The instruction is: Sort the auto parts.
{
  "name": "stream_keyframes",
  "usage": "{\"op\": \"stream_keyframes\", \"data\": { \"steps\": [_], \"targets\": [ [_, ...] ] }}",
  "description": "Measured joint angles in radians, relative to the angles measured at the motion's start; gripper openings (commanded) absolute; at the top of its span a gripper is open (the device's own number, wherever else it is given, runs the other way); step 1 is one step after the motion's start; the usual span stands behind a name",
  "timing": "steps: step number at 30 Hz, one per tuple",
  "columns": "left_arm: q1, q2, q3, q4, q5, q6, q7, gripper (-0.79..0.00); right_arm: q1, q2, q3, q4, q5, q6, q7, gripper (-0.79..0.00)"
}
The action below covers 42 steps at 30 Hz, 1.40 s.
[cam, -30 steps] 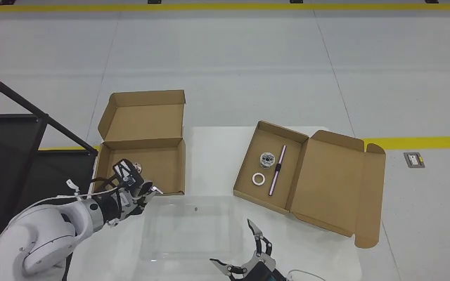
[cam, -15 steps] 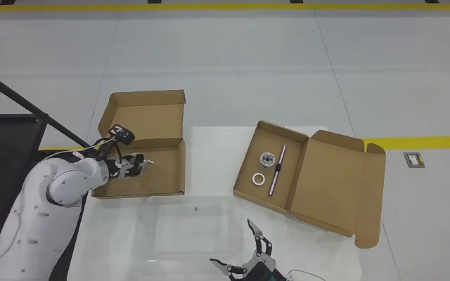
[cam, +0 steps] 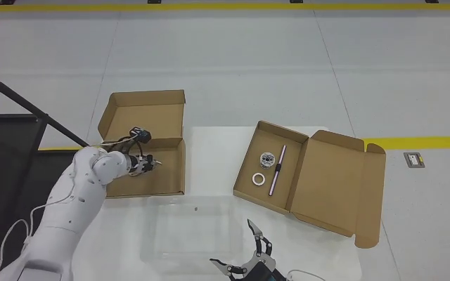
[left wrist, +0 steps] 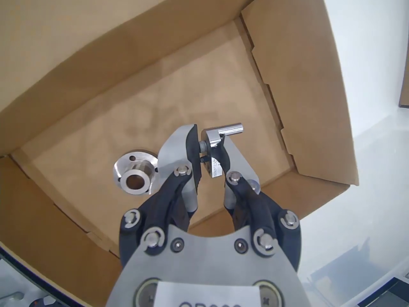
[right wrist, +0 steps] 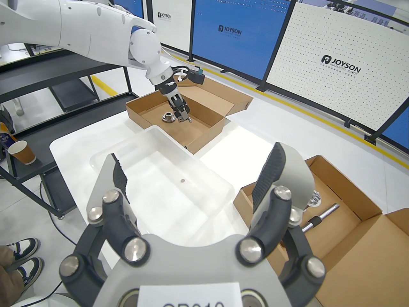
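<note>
Two metal parts are noted at the left box (left wrist: 297, 65). A flanged bushing (left wrist: 135, 177) lies on the box floor. A small block with a pin (left wrist: 212, 138) is held in the left gripper (left wrist: 209, 158) just beside the bushing. The jaws are closed down to a narrow gap and the block is pinched at the very tips of the pads, with the pin jutting out sideways beyond them. Whether the block touches the cardboard cannot be told.

Step in hand is judged to be the set-down of this part in the left box.

- Part is best lowered until it is borne by the floor, so that no drop or bounce is risked.
- Bare cardboard away from the bushing is preferred, so that neither part is knocked.
- Jaws are to be opened only a little; the pin could be caught by a pad and the block dragged.
- A straight lift is advised afterwards, since the box walls stand close on that side.

The right gripper (right wrist: 198, 158) is spread wide with nothing held, above the clear tray (cam: 190, 239) at the near edge of the table. A ring (cam: 258, 179), a round part (cam: 267, 159) and a rod (cam: 277, 171) are seen in the right box (cam: 271, 137), well apart from the work.
</note>
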Motion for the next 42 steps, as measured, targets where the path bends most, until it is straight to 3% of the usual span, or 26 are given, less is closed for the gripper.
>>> {"op": "stream_keyframes", "data": {
  "steps": [2, 4, 5, 9, 17, 23, 27, 30, 34, 40, 42],
  "targets": [
    [-0.016, -0.011, 0.017, 0.034, 0.005, -0.007, 0.014, -0.776, 0.000, 0.000, 0.000, 0.000, 0.000, 0.000, 0.000, 0.000],
    [-0.029, -0.021, 0.031, 0.064, 0.011, -0.012, 0.028, -0.653, 0.000, 0.000, 0.000, 0.000, 0.000, 0.000, 0.000, 0.000],
    [-0.033, -0.025, 0.037, 0.076, 0.012, -0.014, 0.032, -0.545, 0.000, 0.000, 0.000, 0.000, 0.000, 0.000, 0.000, 0.000],
    [-0.051, -0.039, 0.055, 0.116, 0.019, -0.025, 0.046, -0.419, 0.000, 0.000, 0.000, 0.000, 0.000, 0.000, 0.000, 0.000],
    [-0.075, -0.050, 0.065, 0.150, 0.026, -0.059, 0.069, -0.345, 0.000, 0.000, 0.000, 0.000, 0.000, 0.000, 0.000, 0.000],
    [-0.055, -0.018, 0.022, 0.079, 0.032, -0.139, 0.118, -0.323, 0.000, 0.000, 0.000, 0.000, 0.000, 0.000, 0.000, 0.000],
    [0.013, 0.026, -0.041, -0.051, 0.034, -0.199, 0.139, -0.311, 0.000, 0.000, 0.000, 0.000, 0.000, 0.000, 0.000, 0.000],
    [0.106, 0.072, -0.123, -0.205, 0.011, -0.245, 0.130, -0.314, 0.000, 0.000, 0.000, 0.000, 0.000, 0.000, 0.000, 0.000],
    [0.300, 0.141, -0.286, -0.485, -0.048, -0.286, 0.091, -0.314, 0.000, 0.000, 0.000, 0.000, 0.000, 0.000, 0.000, 0.000],
    [0.632, 0.209, -0.544, -0.867, -0.140, -0.336, 0.076, -0.292, 0.000, 0.000, 0.000, 0.000, 0.000, 0.000, 0.000, 0.000],
    [0.718, 0.221, -0.607, -0.946, -0.169, -0.368, 0.082, -0.191, 0.000, 0.000, 0.000, 0.000, 0.000, 0.000, 0.000, 0.000]
  ]
}}
